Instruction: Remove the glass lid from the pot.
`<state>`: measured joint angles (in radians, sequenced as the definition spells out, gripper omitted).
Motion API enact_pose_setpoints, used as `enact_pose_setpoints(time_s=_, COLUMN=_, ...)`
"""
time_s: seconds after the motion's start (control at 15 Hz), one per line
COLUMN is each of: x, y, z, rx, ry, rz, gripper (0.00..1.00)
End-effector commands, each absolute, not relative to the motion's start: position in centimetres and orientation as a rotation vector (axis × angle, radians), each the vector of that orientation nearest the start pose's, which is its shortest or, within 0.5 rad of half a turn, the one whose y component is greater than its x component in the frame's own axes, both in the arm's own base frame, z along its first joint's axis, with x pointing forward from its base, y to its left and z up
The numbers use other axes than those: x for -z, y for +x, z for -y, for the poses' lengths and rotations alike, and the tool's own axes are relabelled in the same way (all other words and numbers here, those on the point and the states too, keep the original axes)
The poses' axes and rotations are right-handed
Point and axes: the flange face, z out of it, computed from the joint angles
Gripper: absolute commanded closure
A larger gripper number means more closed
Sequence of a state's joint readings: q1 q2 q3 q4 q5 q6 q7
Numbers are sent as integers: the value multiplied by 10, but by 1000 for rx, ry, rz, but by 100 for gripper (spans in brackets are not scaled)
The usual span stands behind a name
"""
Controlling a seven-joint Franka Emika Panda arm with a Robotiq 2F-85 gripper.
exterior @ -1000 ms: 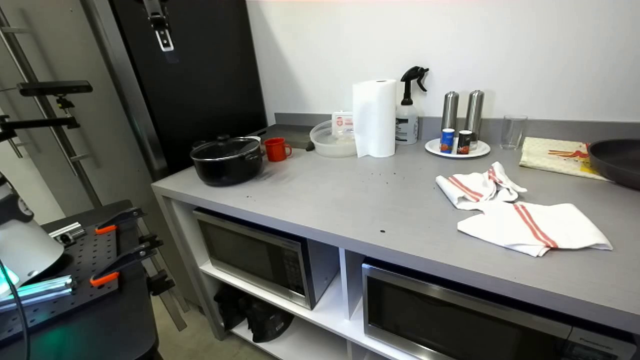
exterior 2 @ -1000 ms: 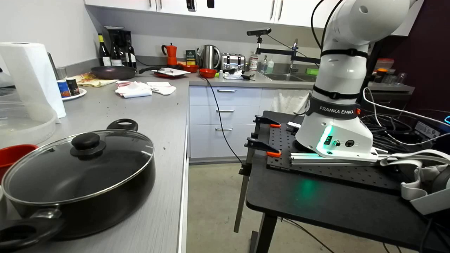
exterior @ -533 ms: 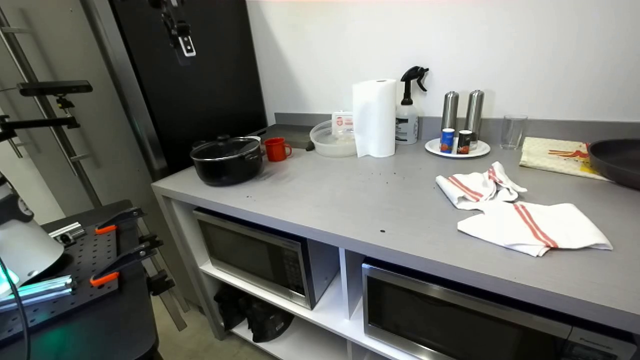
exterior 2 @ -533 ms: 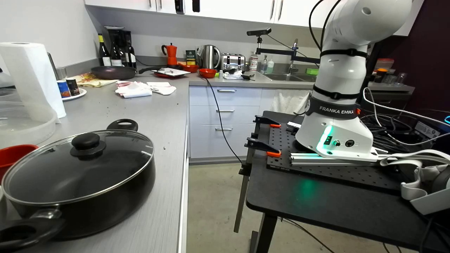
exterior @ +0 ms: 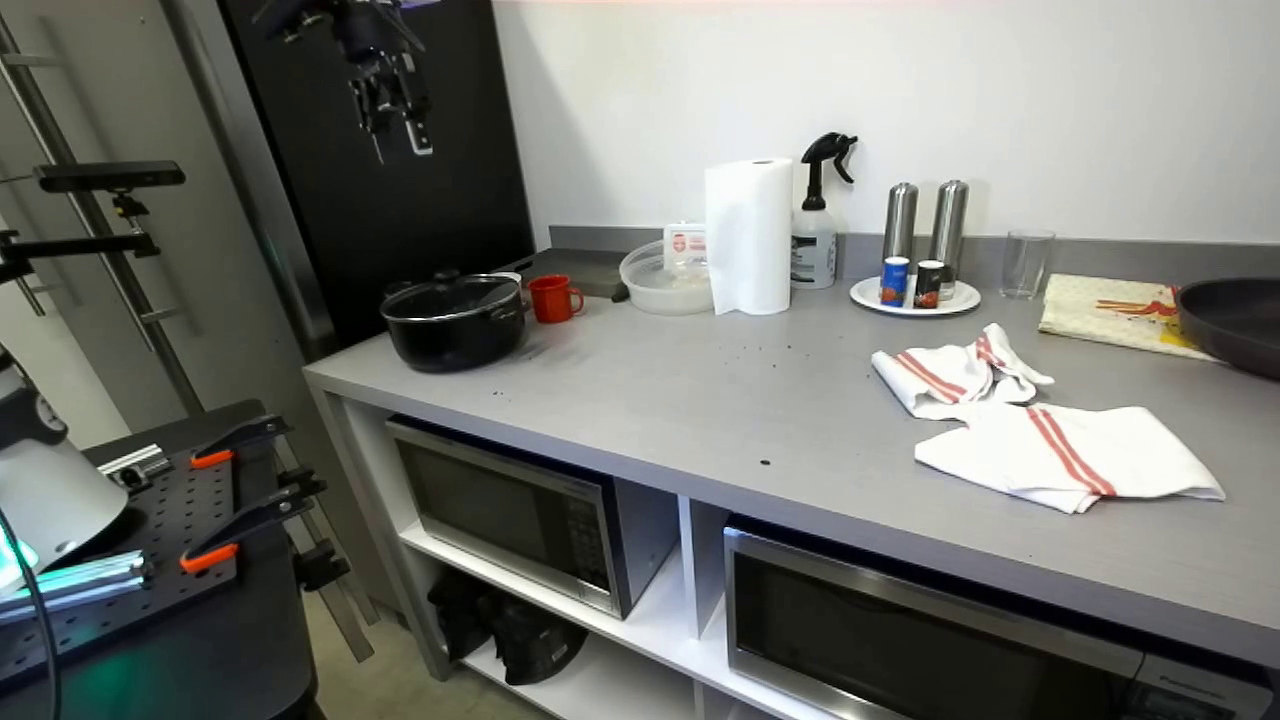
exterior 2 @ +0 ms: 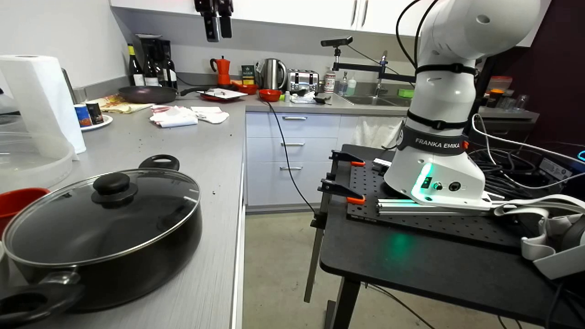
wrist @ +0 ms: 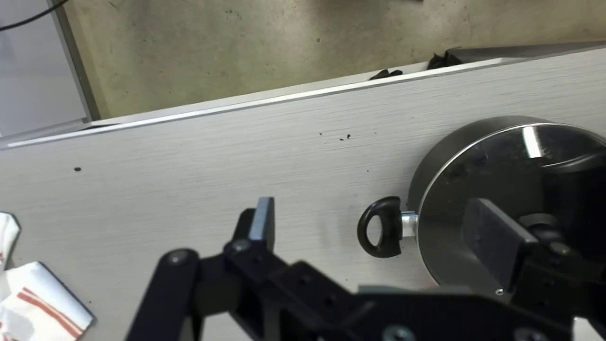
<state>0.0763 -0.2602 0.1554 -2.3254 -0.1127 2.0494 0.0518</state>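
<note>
The glass lid (exterior: 462,296) with its metal rim and dark knob (exterior 2: 112,183) lies flat on the black pot (exterior: 452,345). The pot (exterior 2: 173,258) stands at the end of the counter, and both exterior views show the lid seated on it. My gripper (exterior: 400,148) hangs in the air above the pot, apart from it; it also shows at the top of an exterior view (exterior 2: 219,33). In the wrist view my gripper (wrist: 378,225) is wide open and empty. One finger (wrist: 494,241) overlaps the lid (wrist: 473,175) and partly hides the knob. The pot's handle (wrist: 390,227) shows between the fingers.
A red cup (exterior: 550,299) stands close beside the pot. A clear plastic tub (exterior: 650,295), a paper towel roll (exterior: 752,240) and a spray bottle (exterior: 814,245) stand farther along. White towels (exterior: 1060,450) lie on the counter (exterior: 680,390). A dark fridge side rises behind the pot.
My gripper has moved down and towards the pot, going right in an exterior view and left and down in an exterior view. The lid and the pot have not moved.
</note>
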Motion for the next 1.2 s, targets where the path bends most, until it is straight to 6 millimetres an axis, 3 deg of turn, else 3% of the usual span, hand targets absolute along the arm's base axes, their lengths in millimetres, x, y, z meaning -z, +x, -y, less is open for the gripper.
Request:
enact_pose_setpoints(time_s=0.0, x=-425, y=473, z=-127, rx=-39, ry=-3202, rz=563, gripper=0)
enact_pose_setpoints(time_s=0.67, x=-346, y=518, z=-193, rx=-149, ry=-3115, rz=962, gripper=0)
enact_pose_setpoints(time_s=1.13, x=-302, y=534, z=-245, rx=-151, ry=-2995, rz=1194, gripper=0)
